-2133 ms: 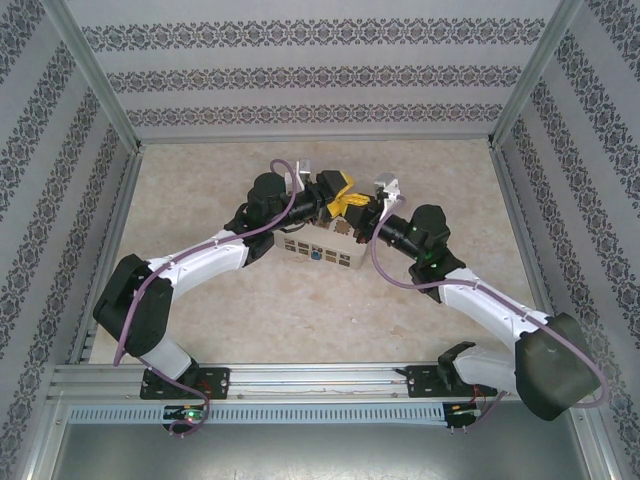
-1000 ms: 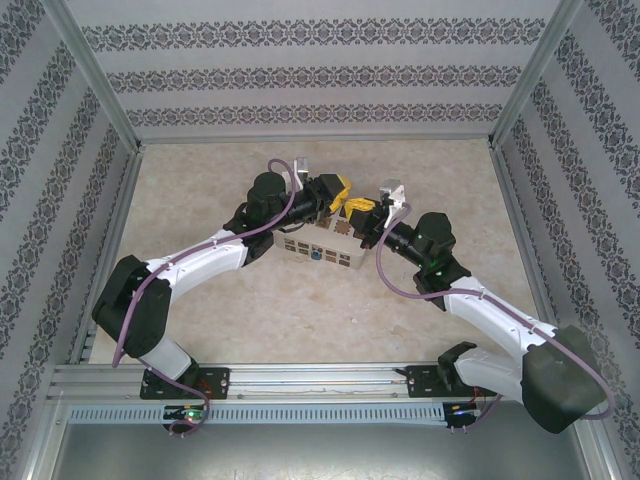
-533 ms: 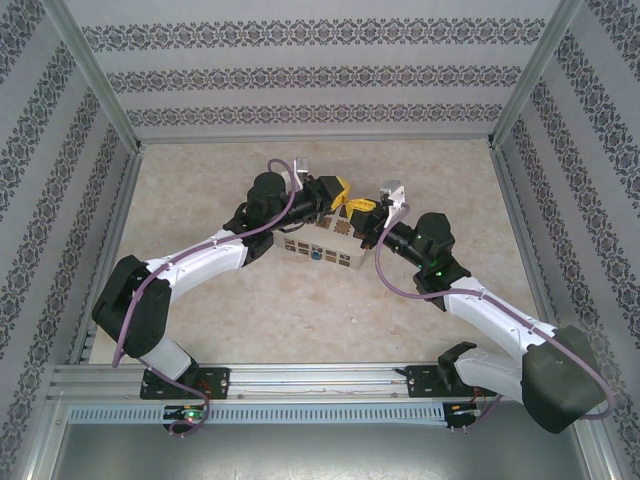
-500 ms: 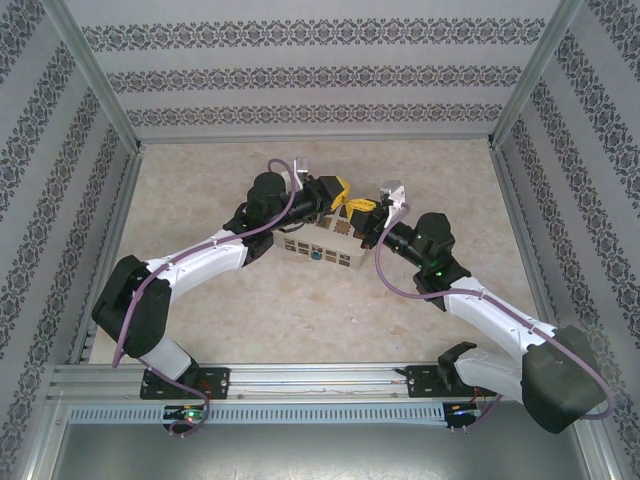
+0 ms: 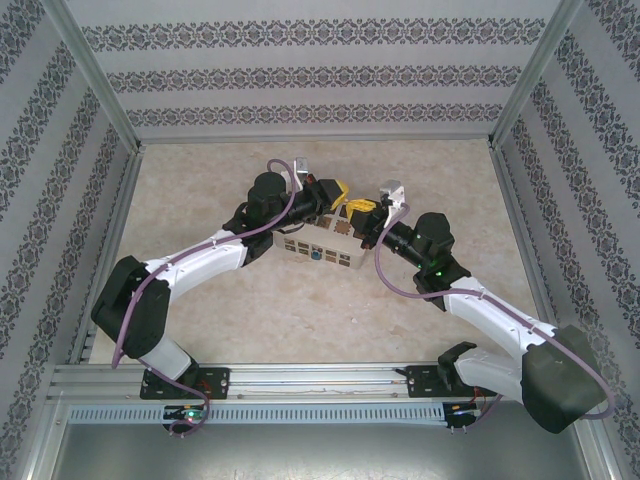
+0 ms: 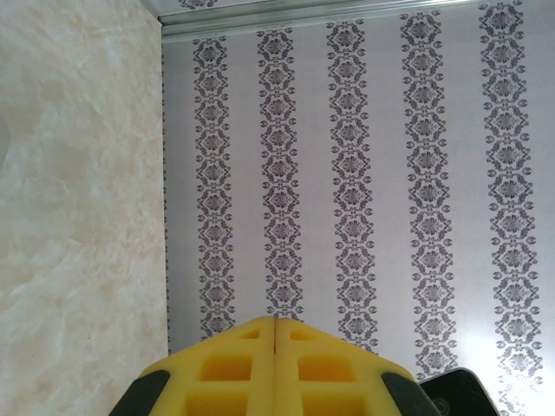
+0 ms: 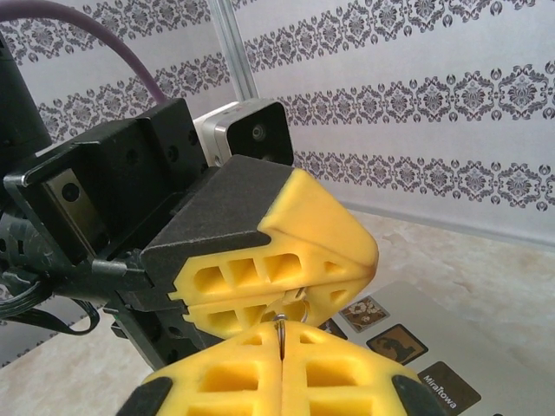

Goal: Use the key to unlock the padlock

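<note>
With the left gripper (image 6: 276, 328) closed, the right gripper (image 7: 282, 348) pinches a thin metal loop (image 7: 284, 316); tugging may slip it.

cream box (image 5: 318, 250) w/ brown squares, mid-table, marbled beige tabletop (image 5: 300, 320) (damask-striped walls (image 5: 300, 75) all round)

Pale grey walls (image 5: 300, 75) carry bands of dark damask ornament (near black on the lighter ground). The counter (image 5: 300, 310) is cream with beige marbling. The box (image 5: 318, 248) is cream with brown patterned squares. The left fingers (image 6: 234, 373) and right fingers (image 7: 225, 381) are bright yellow on black mounts. The arms (image 5: 205, 262) are white with black joints, trailed by purple cables (image 7: 137, 56).
</note>
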{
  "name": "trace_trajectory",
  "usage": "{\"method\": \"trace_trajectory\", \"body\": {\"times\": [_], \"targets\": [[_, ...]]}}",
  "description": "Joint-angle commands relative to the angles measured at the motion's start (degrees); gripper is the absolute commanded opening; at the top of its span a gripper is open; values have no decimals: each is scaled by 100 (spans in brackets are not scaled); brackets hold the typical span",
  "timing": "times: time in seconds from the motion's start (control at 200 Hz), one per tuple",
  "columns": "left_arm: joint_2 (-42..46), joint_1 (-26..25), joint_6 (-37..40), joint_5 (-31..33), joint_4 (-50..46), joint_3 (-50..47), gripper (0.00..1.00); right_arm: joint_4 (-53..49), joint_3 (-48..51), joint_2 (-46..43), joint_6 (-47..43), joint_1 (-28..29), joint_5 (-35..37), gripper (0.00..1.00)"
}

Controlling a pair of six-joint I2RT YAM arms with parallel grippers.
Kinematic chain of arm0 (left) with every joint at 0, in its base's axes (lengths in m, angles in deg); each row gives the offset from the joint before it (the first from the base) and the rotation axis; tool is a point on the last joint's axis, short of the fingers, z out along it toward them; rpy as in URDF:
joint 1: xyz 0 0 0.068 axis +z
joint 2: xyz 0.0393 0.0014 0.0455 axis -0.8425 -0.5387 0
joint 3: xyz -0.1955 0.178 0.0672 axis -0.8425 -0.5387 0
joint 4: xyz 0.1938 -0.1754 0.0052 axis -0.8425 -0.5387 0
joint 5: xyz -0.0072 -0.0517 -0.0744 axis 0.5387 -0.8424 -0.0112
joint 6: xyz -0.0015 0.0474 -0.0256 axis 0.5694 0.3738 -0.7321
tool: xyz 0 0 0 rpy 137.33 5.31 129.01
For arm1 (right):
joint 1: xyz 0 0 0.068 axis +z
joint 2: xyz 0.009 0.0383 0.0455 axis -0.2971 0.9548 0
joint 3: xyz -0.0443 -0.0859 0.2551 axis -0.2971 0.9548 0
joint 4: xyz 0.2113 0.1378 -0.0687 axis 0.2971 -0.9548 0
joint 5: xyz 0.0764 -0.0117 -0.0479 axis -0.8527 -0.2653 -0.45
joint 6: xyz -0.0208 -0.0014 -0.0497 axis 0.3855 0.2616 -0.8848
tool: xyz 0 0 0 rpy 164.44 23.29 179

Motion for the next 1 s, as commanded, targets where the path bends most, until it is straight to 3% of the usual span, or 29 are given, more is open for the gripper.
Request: {"method": "trace_trajectory", "body": {"times": [0.0,0.175,0.34,0.5,0.69,0.994], "targets": [[323,-40,431,97,-189,103,0,74,-42,-55,81,-34,64,15],[726,65,1497,421,-632,123,0,-48,-22,-264,412,-225,-97,40],[1166,132,2606,652,-739,55,0,-311,-122,-515,858,-445,-492,50],[1460,156,3374,577,-112,-169,0,-357,-375,-509,1780,-664,-1107,61],[1713,158,3857,453,561,-407,0,-134,-710,-327,2449,-704,-1879,68],[1845,158,3976,379,827,-570,0,191,-1051,-109,2785,-327,-2065,71]]}}
